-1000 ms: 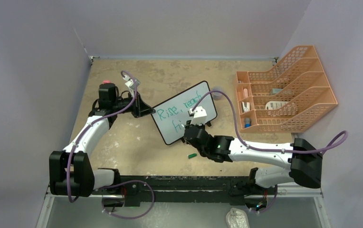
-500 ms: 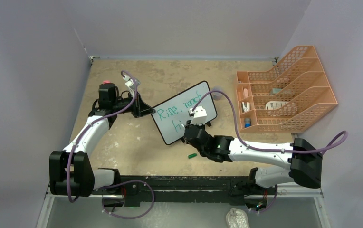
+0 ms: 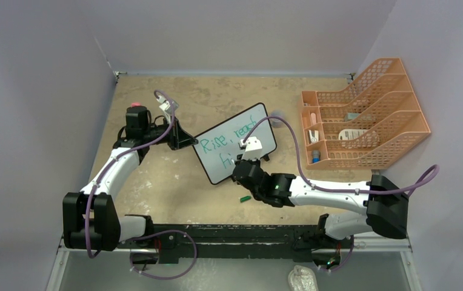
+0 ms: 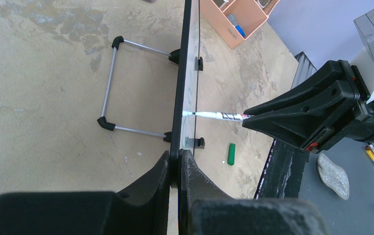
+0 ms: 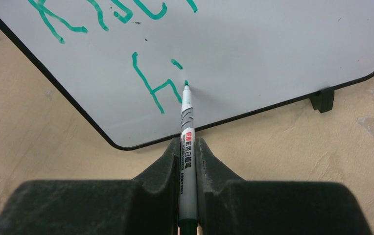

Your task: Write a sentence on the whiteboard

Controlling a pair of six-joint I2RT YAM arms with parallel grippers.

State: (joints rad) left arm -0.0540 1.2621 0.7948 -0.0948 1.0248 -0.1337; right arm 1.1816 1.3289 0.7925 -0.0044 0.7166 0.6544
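As right hand (image 5: 187,143) clamps marker (image 5: 187,110), touching whiteboard (image 5: 283,49)

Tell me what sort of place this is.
Probably a robot test booth, not a home: plain partition walls box in a worn tan table, a left arm and a right arm are mounted at its near edge, and an orange desk rack holds supplies.
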